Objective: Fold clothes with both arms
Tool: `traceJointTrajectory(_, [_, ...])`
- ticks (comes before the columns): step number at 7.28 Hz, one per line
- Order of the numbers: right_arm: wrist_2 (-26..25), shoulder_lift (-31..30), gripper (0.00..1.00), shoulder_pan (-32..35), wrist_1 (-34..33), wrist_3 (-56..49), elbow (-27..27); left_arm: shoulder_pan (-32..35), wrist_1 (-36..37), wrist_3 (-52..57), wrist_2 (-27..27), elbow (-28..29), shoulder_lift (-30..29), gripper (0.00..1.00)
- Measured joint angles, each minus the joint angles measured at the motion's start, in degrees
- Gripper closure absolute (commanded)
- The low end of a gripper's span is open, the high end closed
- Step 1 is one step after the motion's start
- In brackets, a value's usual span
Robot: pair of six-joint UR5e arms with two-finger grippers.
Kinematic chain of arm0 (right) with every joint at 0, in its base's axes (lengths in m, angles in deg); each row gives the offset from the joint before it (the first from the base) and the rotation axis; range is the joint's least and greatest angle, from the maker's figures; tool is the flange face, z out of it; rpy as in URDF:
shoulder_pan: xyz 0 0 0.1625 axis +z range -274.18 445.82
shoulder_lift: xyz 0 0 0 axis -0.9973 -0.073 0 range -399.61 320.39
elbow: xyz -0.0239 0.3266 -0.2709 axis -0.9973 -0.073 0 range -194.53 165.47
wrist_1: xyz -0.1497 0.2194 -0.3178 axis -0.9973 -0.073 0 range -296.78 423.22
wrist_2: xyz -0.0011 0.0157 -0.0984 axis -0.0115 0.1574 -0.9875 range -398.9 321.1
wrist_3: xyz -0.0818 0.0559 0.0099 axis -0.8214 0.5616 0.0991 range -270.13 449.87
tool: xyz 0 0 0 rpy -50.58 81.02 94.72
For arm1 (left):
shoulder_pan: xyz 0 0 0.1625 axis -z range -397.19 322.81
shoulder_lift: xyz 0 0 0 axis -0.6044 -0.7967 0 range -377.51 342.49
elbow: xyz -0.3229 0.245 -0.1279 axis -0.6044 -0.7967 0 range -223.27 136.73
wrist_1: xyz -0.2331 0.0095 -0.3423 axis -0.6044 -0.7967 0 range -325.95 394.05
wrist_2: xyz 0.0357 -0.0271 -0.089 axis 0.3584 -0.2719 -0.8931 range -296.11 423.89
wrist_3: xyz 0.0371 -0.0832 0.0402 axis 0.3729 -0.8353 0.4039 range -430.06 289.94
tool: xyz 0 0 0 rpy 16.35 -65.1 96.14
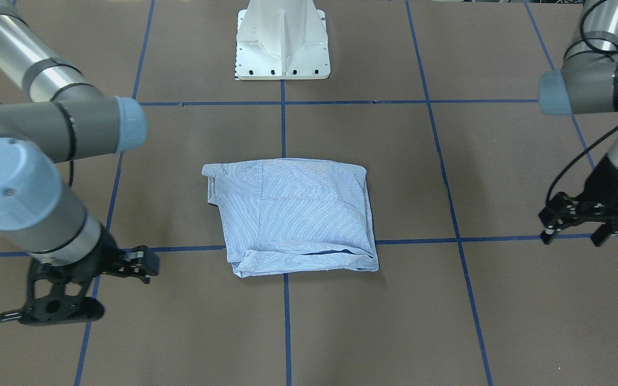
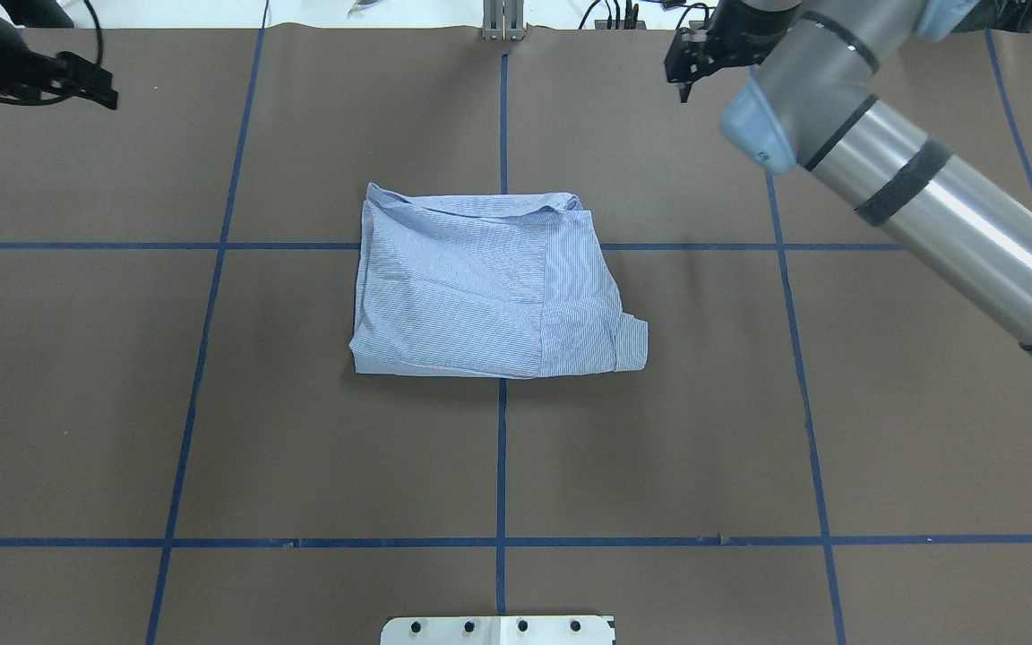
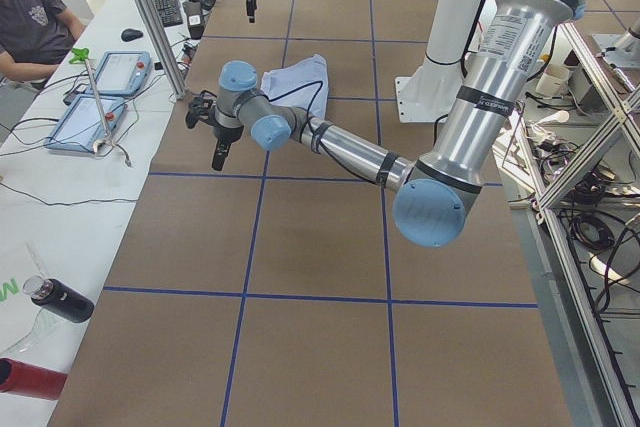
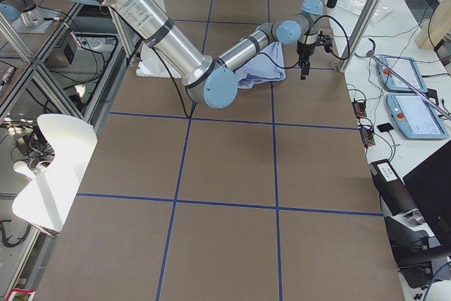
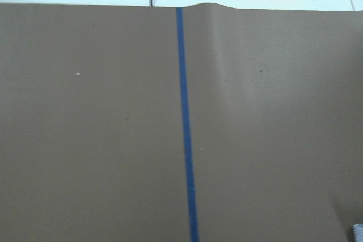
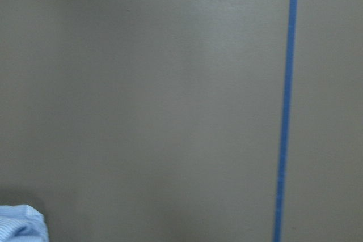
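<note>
Closest to the lens, the right arm fills the front view with its pale blue joint cap, well off to the robot's right of the shirt. Its right gripper hangs well above the table with its fingers spread wide. Nothing is visible in them. Well apart on the shirt's other side, the left gripper hovers with its fingers spread and nothing between them. Both hang beyond the shirt's far edge from the robot. The shirt lies alone between them, folded into a rough, layered rectangle, with one corner, perhaps the collar or a cuff, poking out toward the robot's right. It straddles a crossing of the blue tape lines. With both arms pulled wide and neither touching the cloth, the folding looks finished or nearly so. Standing clear likely keeps them from snagging the stack. The shirt's far edge bulges a little and may want smoothing.
</note>
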Motion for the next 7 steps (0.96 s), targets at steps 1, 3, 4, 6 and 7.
traceJointTrajectory(1, [2.74, -4.84, 0.00, 3.96, -0.60, -5.31, 3.46, 4.10, 1.86, 5.69, -2.44, -0.15, 2.48, 0.00])
traceJointTrajectory(3, [7.47, -14.82, 0.00, 11.19, -0.55, -13.34, 7.69, 9.74, 2.43, 18.07, -3.84, -0.04, 7.64, 0.00])
traceJointTrajectory(4, [9.17, -19.55, 0.00, 14.95, -0.46, -20.52, 8.54, 11.51, -0.19, 21.63, -3.88, -0.09, 10.76, 0.00])
traceJointTrajectory(6, [10.22, -24.94, 0.00, 20.71, -0.45, -30.82, 8.49, 13.13, -8.47, 23.72, -3.79, 0.91, 16.34, 0.00])
traceJointTrajectory(7, [9.95, -25.96, 0.00, 21.98, -0.48, -31.98, 8.43, 13.31, -10.40, 23.87, -3.69, 1.82, 17.82, 0.00])
